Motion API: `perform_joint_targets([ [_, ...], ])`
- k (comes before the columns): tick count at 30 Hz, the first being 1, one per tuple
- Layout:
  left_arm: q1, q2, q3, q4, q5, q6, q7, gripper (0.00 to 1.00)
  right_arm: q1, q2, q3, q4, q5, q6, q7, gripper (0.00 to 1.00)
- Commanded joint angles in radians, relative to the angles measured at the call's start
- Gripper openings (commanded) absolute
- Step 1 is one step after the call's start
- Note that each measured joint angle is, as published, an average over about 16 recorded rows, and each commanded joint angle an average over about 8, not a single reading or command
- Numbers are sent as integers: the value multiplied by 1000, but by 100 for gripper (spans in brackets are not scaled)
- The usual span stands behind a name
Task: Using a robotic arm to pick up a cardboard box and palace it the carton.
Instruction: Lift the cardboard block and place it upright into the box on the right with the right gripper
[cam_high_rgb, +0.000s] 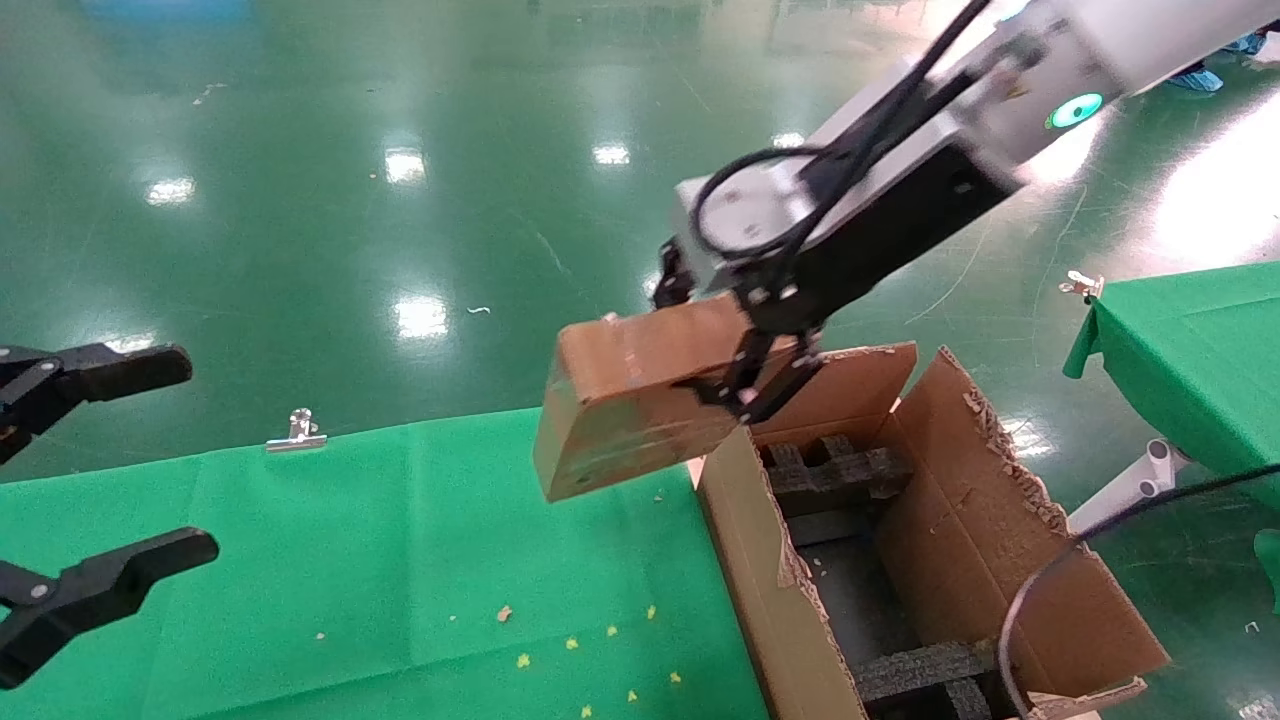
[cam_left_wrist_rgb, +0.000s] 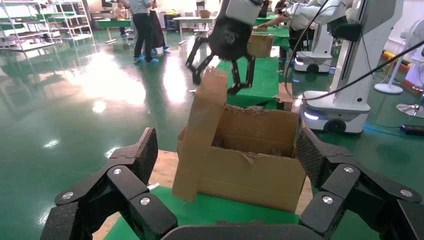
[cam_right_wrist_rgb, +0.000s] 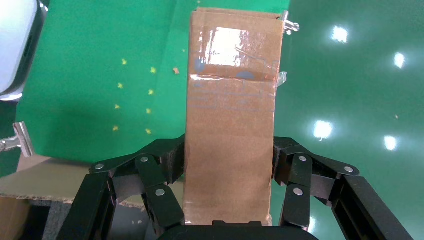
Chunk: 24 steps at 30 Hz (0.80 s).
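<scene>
My right gripper (cam_high_rgb: 725, 345), on the white robotic arm (cam_high_rgb: 1060, 60), is shut on the cardboard box (cam_high_rgb: 640, 400). It holds the box tilted in the air, over the green table beside the far left corner of the carton (cam_high_rgb: 740, 540). In the right wrist view the pads (cam_right_wrist_rgb: 175, 157) press both sides of the box (cam_right_wrist_rgb: 232, 115), with the gripper (cam_right_wrist_rgb: 227, 157) around its near end. The carton stands open with ragged flaps and black foam inserts (cam_high_rgb: 840, 470) inside. My left gripper (cam_high_rgb: 150, 465) is open and empty at the left edge. Its wrist view shows the box (cam_left_wrist_rgb: 202, 135) hanging against the carton (cam_left_wrist_rgb: 260, 175).
A green cloth covers the table (cam_high_rgb: 350, 560), held by a metal binder clip (cam_high_rgb: 298, 430) at its far edge. Yellow crumbs lie on the cloth near the front. A second green table (cam_high_rgb: 1190, 350) stands at the right. A black cable (cam_high_rgb: 1050, 570) loops over the carton's near right side.
</scene>
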Motion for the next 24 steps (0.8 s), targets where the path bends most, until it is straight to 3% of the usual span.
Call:
perform_joint_targets([
  [1,0,0,0,0,0,0,0,100,30,13,-34,-3,31,-1,-2,0],
  [14,0,0,0,0,0,0,0,100,265,229,-427,54,48,1,70,0],
  [24,0,0,0,0,0,0,0,100,253,340,-600,-35,95,41,220,0],
])
